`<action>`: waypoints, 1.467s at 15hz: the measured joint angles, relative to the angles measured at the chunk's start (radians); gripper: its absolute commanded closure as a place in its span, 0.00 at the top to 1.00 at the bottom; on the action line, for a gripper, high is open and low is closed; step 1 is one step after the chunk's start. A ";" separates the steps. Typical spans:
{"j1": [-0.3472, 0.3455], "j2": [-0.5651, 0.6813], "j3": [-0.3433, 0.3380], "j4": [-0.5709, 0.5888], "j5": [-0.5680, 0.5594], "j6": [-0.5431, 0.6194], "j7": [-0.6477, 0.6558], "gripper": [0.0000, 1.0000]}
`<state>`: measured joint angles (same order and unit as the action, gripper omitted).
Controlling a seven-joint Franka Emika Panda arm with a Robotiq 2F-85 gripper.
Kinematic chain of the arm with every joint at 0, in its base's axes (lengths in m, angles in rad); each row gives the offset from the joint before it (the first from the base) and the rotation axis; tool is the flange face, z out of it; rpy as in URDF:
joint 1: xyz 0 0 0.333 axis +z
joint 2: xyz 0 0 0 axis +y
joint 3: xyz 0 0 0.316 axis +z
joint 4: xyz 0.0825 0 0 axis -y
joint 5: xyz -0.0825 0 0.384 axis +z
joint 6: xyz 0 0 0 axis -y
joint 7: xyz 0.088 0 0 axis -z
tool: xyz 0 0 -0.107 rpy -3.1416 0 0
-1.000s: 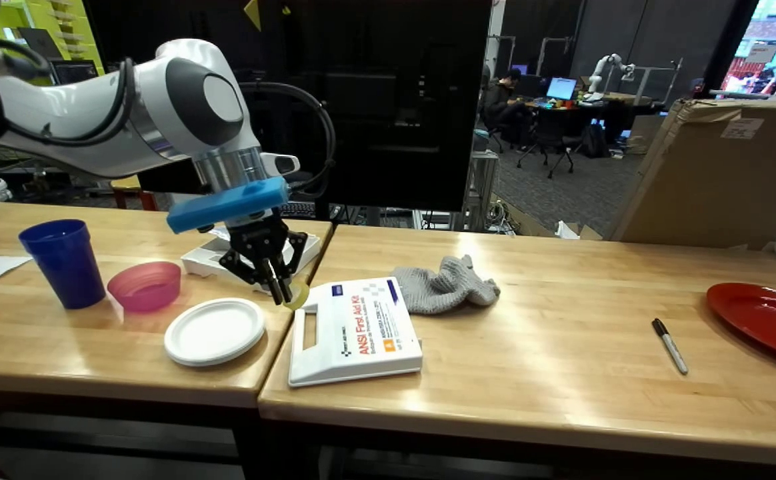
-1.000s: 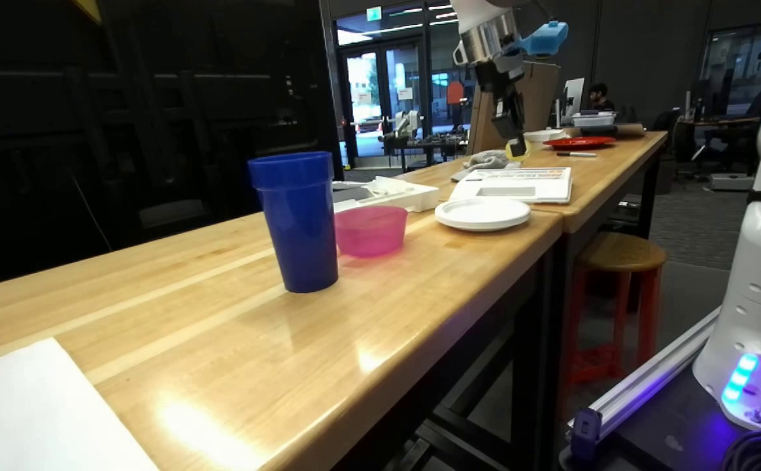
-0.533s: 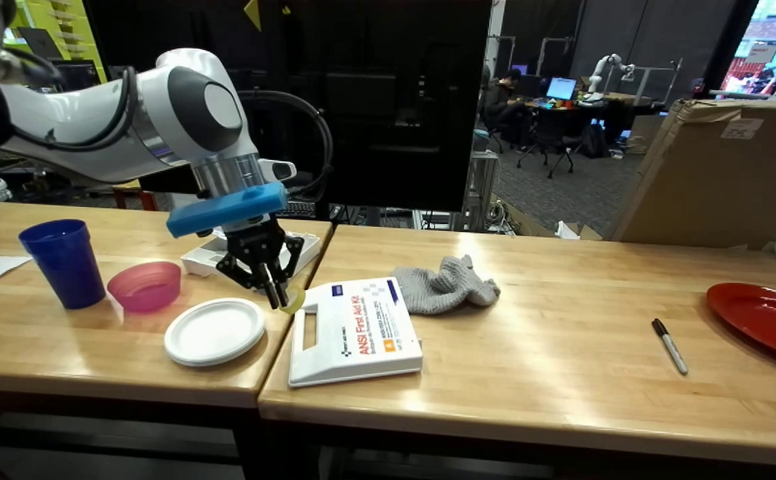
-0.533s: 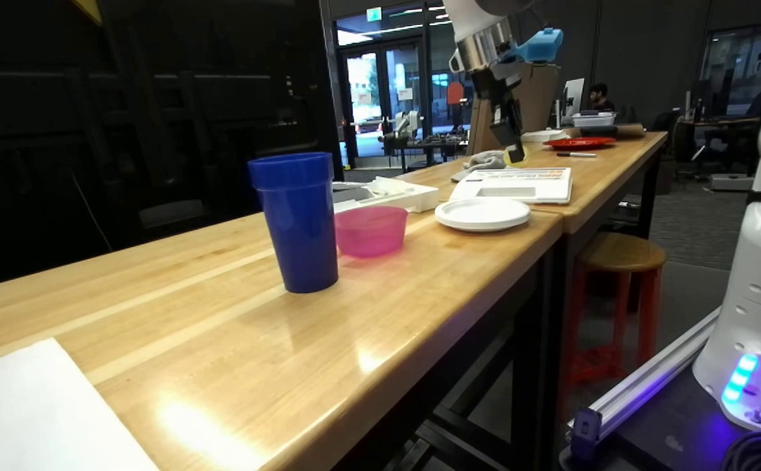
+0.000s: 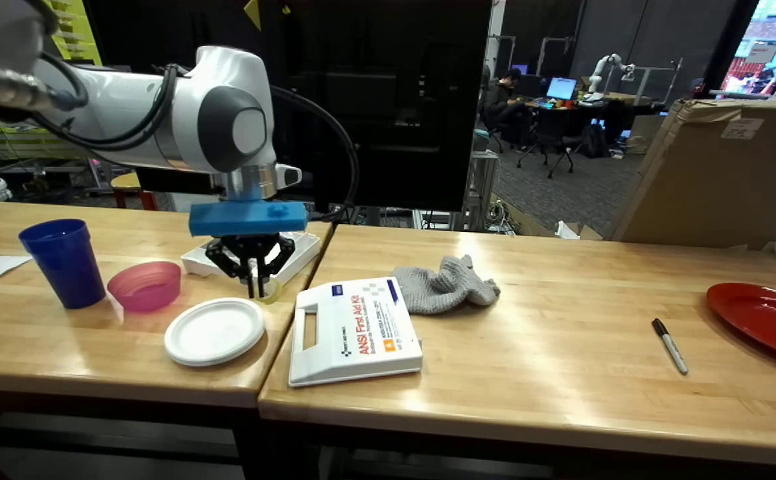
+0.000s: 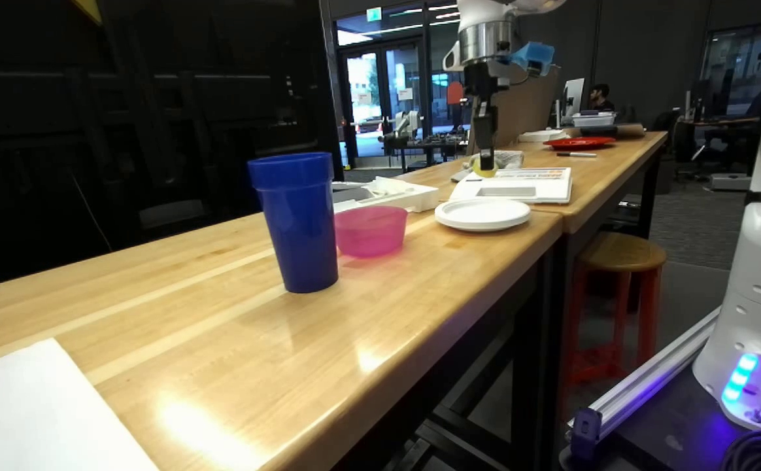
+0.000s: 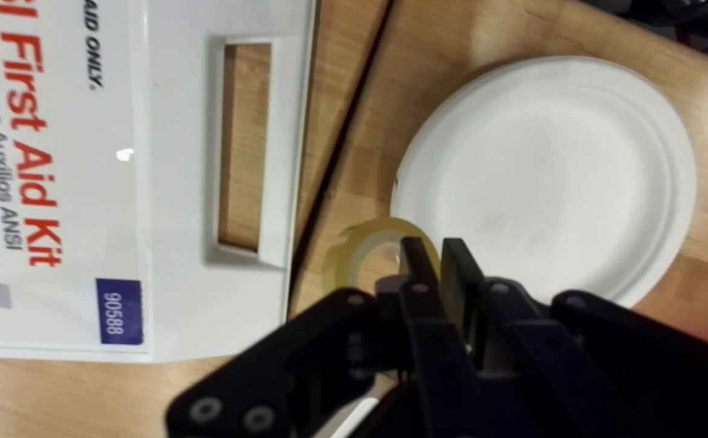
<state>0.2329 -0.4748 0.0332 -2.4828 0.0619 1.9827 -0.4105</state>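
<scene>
My jaws are closed on the tape (image 7: 354, 240), one side of its ring pinched between them, and I hold it raised off the table (image 5: 528, 387). By it lies the kit (image 5: 358, 333), flat, print upward; the tape hangs at the kit's handle (image 7: 282, 152) end, and in the wrist view it shows between that handle and the white plate (image 7: 542, 176), covering a little of the plate's edge. The plate lies near the kit, off the handle end, and looks like several stacked together. The tray (image 6: 413, 198) sits off that end of the kit too, partly hidden behind my jaws in an exterior view. Beyond the plate, going away from the kit, I have the pink bowl (image 5: 145, 300), then the blue cup (image 5: 71, 267) standing upright, then a sheet of paper (image 6: 40, 412), farthest of these from the kit. Off the kit's opposite end, the grey cloth (image 5: 441, 287) lies crumpled just beside it; whether the two touch I cannot tell. Farther out on that side, well apart from the kit, lies the marker (image 5: 671, 347), and past it the red dish (image 5: 771, 320). A brown carton (image 5: 715, 180) stands well away from the kit, and a seated person (image 5: 500, 103) is farther off than all of these.
</scene>
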 measured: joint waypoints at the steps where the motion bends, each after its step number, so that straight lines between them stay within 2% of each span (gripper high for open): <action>1: 0.006 0.000 -0.020 -0.006 0.042 0.013 -0.048 0.03; 8: 0.023 0.021 -0.135 -0.028 0.291 0.015 -0.384 0.03; 12: 0.014 0.059 -0.198 -0.025 0.420 -0.029 -0.595 0.03; 22: -0.122 0.151 -0.258 0.050 0.525 -0.286 -0.929 0.03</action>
<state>0.1108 -0.3242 -0.2244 -2.4326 0.5867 1.6964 -1.3395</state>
